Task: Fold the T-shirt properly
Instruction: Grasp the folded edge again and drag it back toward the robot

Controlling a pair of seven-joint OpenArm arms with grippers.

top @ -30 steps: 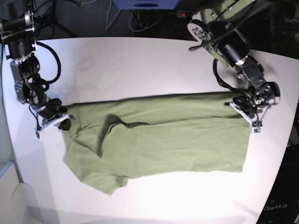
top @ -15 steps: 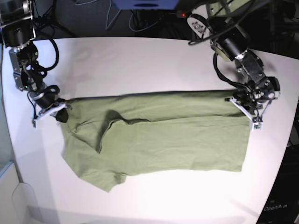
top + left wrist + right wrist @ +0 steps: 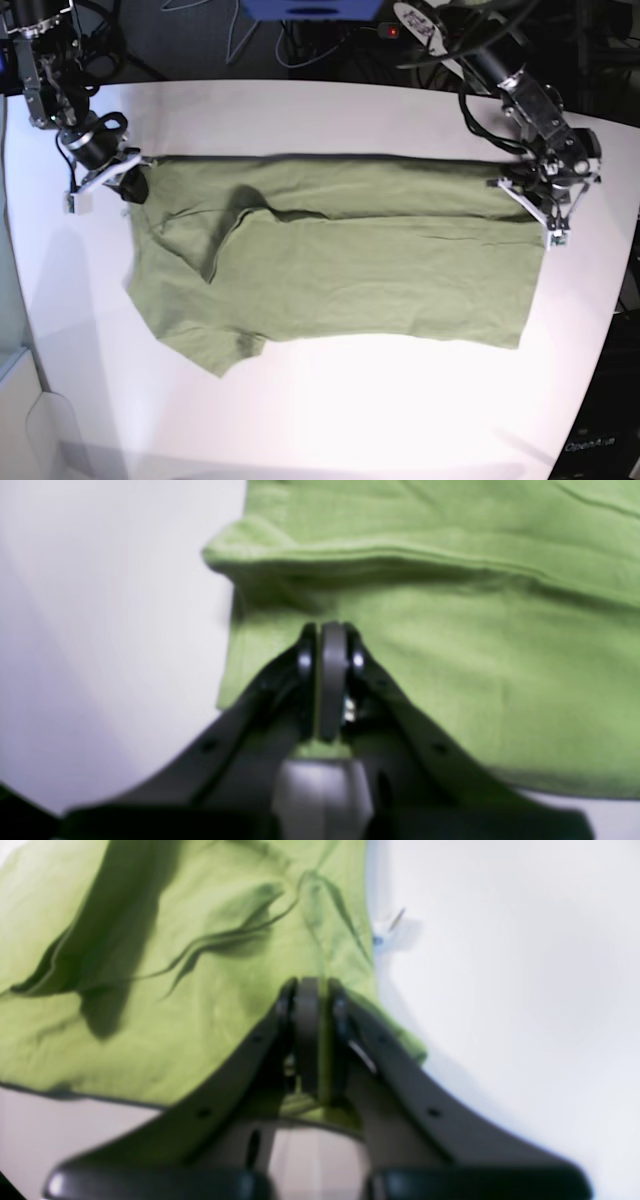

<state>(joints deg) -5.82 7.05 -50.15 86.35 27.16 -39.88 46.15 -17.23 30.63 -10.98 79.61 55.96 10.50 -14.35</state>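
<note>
The olive-green T-shirt point(image 3: 340, 270) lies flat across the white table, folded lengthwise, with a sleeve at the near left. My left gripper point(image 3: 541, 207) is at the shirt's far right corner and is shut on the fabric; the left wrist view shows its closed jaws point(image 3: 330, 630) pinching the hem of the T-shirt point(image 3: 475, 670). My right gripper point(image 3: 125, 182) is at the far left corner, shut on the cloth; the right wrist view shows it point(image 3: 310, 985) clamped on the edge of the T-shirt point(image 3: 175, 990). A small white scrap point(image 3: 392, 932) lies by that edge.
The white table point(image 3: 320, 110) has bare surface beyond the shirt and in front of it point(image 3: 380, 410). Dark cables and equipment point(image 3: 310, 30) sit past the far edge. The table's right edge runs close to my left gripper.
Both grippers have moved toward the table's far side, dragging the shirt's far edge with them. The whole shirt has slid away from the front edge.
</note>
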